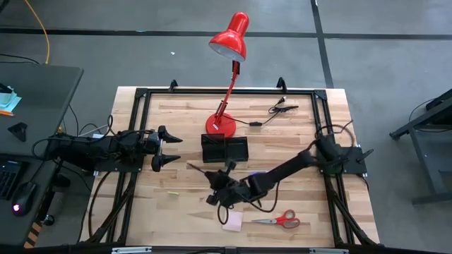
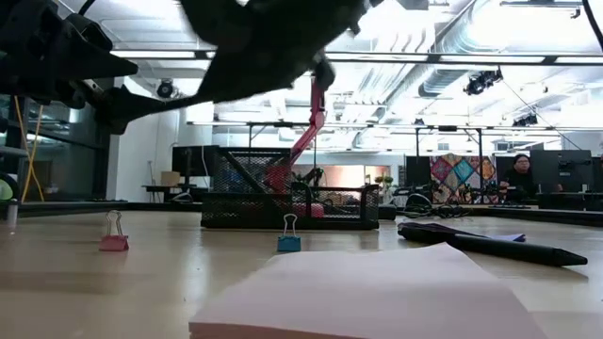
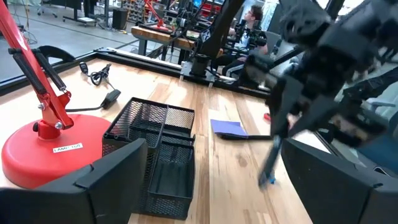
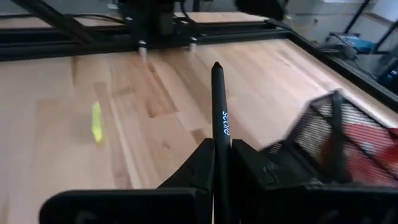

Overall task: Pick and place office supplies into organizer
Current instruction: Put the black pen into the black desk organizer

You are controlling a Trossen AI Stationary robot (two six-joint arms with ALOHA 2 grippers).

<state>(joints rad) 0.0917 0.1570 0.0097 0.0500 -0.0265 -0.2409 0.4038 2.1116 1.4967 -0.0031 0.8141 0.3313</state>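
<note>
Two arms over a wooden desk (image 1: 296,141). Landmark: the organizer (image 1: 224,149), a black mesh tray with compartments, sitting mid-desk just in front of the red desk lamp (image 1: 222,124) base.

Right tool (image 1: 220,189) hangs in front of the organizer, a bit to its left in the high view, lifted off the desk. Fingers clenched on a black pen (image 4: 219,118); right wrist view shows the pen pinched between both fingers, tip sticking out ahead, white lettering on the barrel. Organizer mesh corner just beside the pen in that view.

Left tool (image 1: 169,149) waits to the left of the organizer, near it, not touching, fingers spread wide, grasping nothing. Left wrist view looks straight onto the organizer compartments; whether anything is inside, cannot tell.

Purple sticky pad (image 1: 256,174) lies in front of the organizer, partly under the right arm; another black pen (image 3: 249,136) lies against it. Pink sticky pad (image 1: 232,221) farther in front, near the desk edge. Red-handled scissors (image 1: 281,220) just right of the pink pad, flat on the desk. Black cable (image 1: 272,113) lies behind-right of the organizer. Low view shows two small binder clips (image 2: 289,237) on the desk in front of the organizer, one pink, one blue.
</note>
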